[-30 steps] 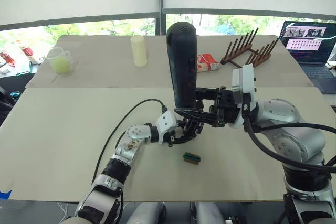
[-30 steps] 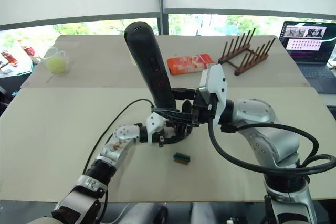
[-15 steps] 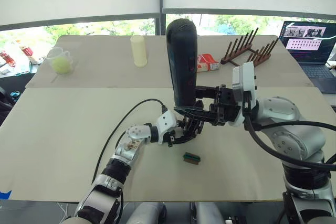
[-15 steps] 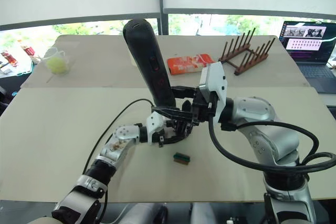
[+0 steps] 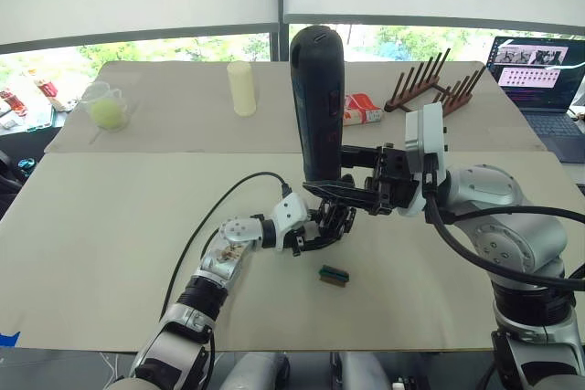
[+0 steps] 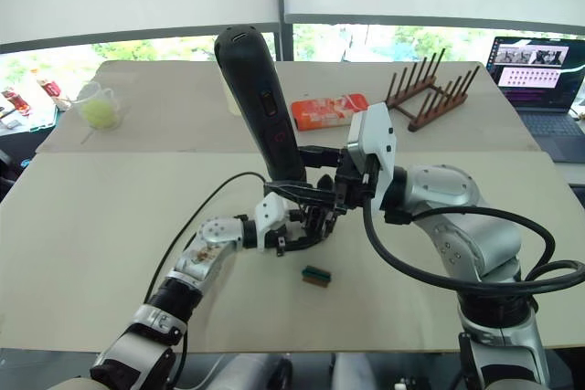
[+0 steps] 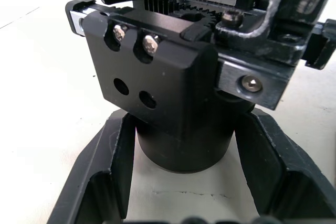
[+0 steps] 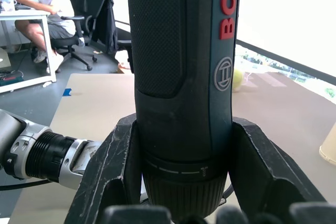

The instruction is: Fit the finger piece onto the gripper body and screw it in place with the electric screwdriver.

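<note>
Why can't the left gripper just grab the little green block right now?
Probably it can't yet: the left gripper is shut on the gripper body, so its fingers are full. The green block lies close by on bare table, with nothing over it.

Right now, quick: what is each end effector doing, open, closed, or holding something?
Left end effector: closed on the gripper body, on the table.
Right end effector: closed on the electric screwdriver, held upright above it.
</note>
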